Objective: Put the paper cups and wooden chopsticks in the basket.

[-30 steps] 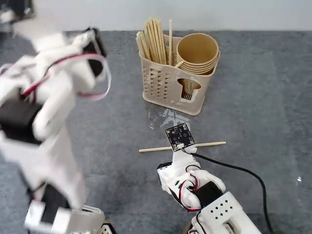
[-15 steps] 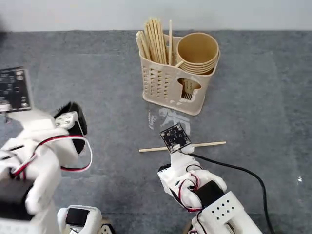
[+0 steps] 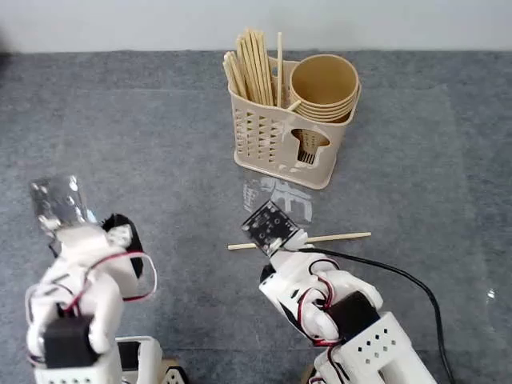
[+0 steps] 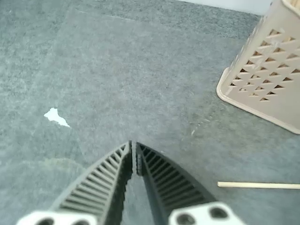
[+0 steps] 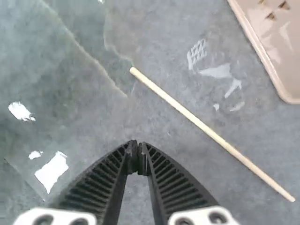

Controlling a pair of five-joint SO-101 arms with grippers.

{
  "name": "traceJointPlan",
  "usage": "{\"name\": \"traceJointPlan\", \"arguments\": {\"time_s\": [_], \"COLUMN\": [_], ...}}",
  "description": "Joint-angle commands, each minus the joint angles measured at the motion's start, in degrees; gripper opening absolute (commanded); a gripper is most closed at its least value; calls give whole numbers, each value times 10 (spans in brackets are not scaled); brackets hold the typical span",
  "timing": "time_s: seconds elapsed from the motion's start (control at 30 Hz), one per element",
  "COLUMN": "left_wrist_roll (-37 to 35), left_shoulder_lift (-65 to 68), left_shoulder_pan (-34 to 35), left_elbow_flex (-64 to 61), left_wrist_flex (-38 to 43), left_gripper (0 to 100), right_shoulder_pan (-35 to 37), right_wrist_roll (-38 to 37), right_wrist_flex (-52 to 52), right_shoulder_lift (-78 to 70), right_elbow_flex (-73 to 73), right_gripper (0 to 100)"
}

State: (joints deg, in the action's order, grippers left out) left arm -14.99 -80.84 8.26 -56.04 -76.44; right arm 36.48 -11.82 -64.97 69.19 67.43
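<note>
**One loose chopstick (image 3: 300, 241) lies ahead of the right gripper (image 5: 136, 149); both grippers are closed and empty**

One wooden chopstick remains flat on the grey mat (image 3: 416, 160). It lies crosswise just ahead of the right gripper's tips and does not touch them. That gripper's black ribbed jaws are pressed together at the tips with nothing between them. Whether the tips rest on the mat or hang above it cannot be told.

Beyond the loose chopstick, farther ahead of the right gripper, the beige perforated basket (image 3: 276, 136) stands upright. A nested stack of paper cups (image 3: 324, 84) fills the compartment roughly in line with the right gripper. A bundle of chopsticks (image 3: 252, 68) stands on end in the compartment toward the left arm's side.

Faint white marks (image 3: 276, 196) sit between the loose chopstick and the basket, on a clear sheet (image 5: 70, 70) spread over the mat. They look like a reflection or print and are too broken up to read. No other label or writing on the cups or basket is legible.

The left gripper (image 4: 132, 147) sits well apart from the loose chopstick, raised over bare mat. Its jaws are also closed tip to tip and hold nothing. From it, the basket is ahead and off toward the right arm's side, and one end of the loose chopstick shows on that same side. A small white scrap (image 4: 56, 117) lies on the mat ahead of it, on the opposite side.
</note>
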Motion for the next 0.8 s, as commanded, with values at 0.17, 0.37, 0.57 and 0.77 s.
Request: {"name": "traceJointPlan", "arguments": {"time_s": [0.17,0.37,0.57,0.77], "left_wrist_roll": [14,51,74,72], "left_shoulder_lift": [-155,-221,-234,-234], "left_shoulder_pan": [5,5,8,41], "left_elbow_flex": [-175,-236,-307,-348], "left_wrist_flex": [74,67,88,91], "left_gripper": [12,12,12,12], "right_shoulder_pan": [3,4,4,4], "right_wrist_roll": [-28,-28,-49,-53], "right_wrist_flex": [-12,-10,-6,15], "right_shoulder_lift": [-47,-228,-402,-524], "right_elbow_flex": [-56,-153,-236,-301], "right_gripper": [12,12,90,129]}}
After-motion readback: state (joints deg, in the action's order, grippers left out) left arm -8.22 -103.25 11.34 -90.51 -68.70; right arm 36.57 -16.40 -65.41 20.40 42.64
